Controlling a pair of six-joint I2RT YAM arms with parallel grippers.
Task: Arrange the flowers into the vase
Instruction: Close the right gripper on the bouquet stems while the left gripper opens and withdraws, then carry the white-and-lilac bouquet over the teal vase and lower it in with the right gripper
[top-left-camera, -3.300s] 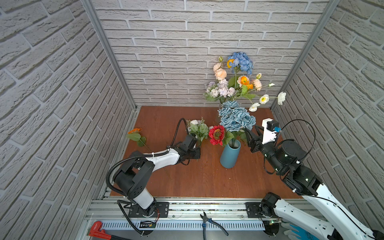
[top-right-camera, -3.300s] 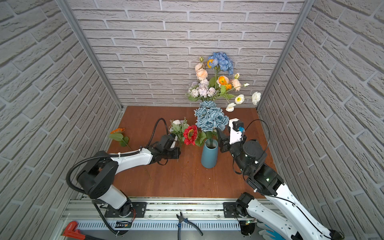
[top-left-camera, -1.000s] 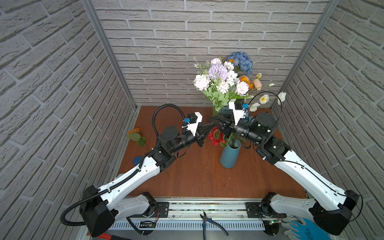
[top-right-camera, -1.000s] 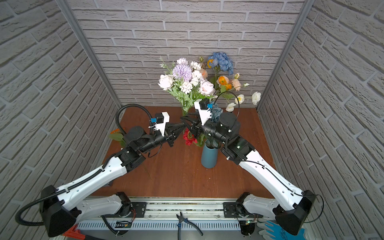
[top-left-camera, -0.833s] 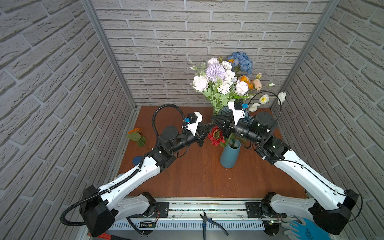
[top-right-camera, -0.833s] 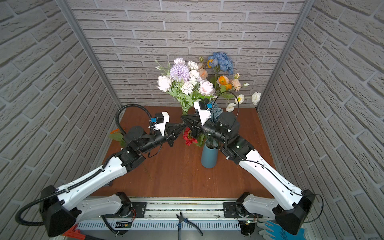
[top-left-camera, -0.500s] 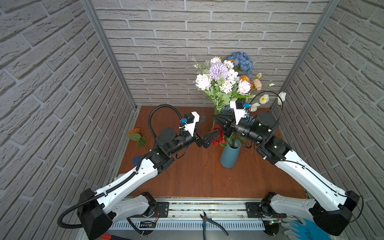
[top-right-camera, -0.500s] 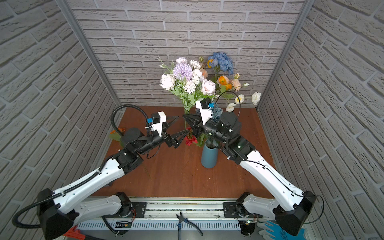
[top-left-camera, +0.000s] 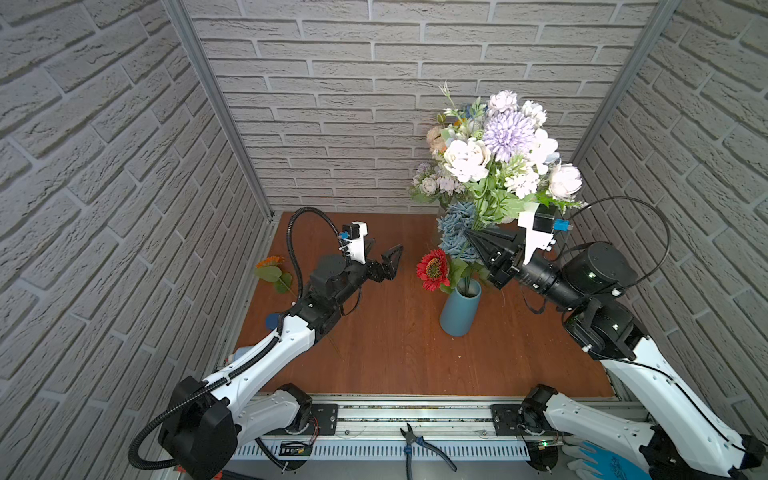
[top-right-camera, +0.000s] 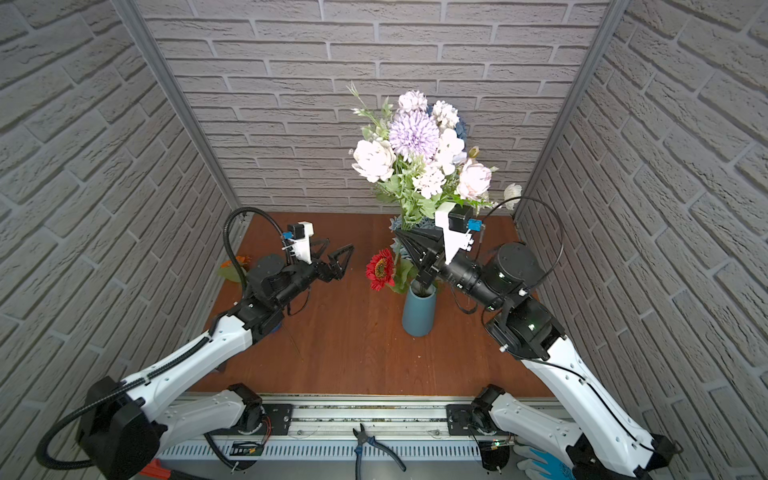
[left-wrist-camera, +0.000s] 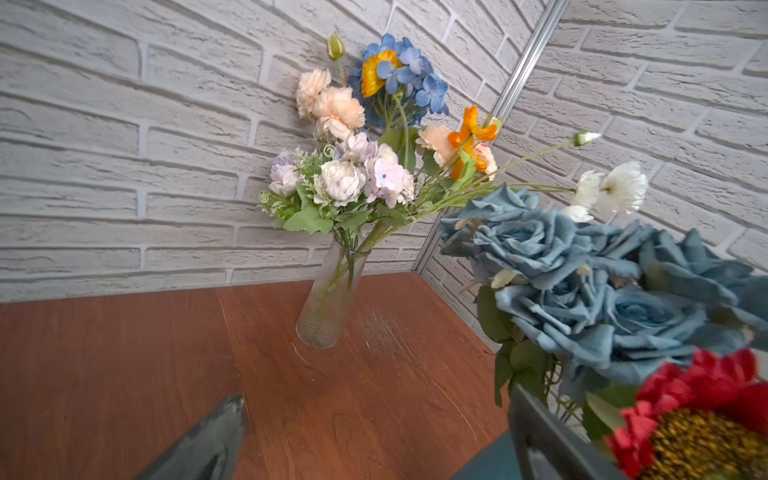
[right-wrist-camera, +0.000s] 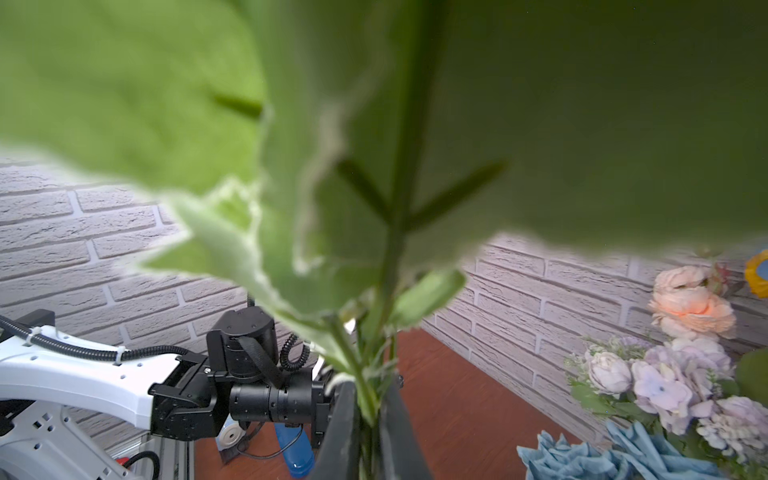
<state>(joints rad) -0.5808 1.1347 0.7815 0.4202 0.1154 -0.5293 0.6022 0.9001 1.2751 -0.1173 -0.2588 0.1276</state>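
Jaws of the right gripper (top-left-camera: 473, 237) are pressed together on the green stems of the lilac-white bunch (top-left-camera: 503, 158). The bunch is held in the air, and its blooms fan out toward twelve o'clock from the fingertips, in front of the back wall. In the right wrist view blurred leaves fill most of the frame, with the stems pinched between the two dark fingers. Whether the stem ends reach the blue vase (top-left-camera: 459, 311) cannot be told.

That vase stands upright on the table (top-left-camera: 395, 357), a little toward three o'clock from its middle, directly under the gripper. It already carries blue roses (top-left-camera: 453, 232) and a red daisy (top-left-camera: 432, 268) leaning out toward nine o'clock.

At nine o'clock from the daisy, the left gripper (top-left-camera: 382, 253) hangs above the wood with its fingers wide apart and nothing between them.

An orange daisy (top-left-camera: 270, 262) lies near the table's nine o'clock edge. A glass vase (left-wrist-camera: 332, 299) full of mixed blooms stands in the one o'clock corner.
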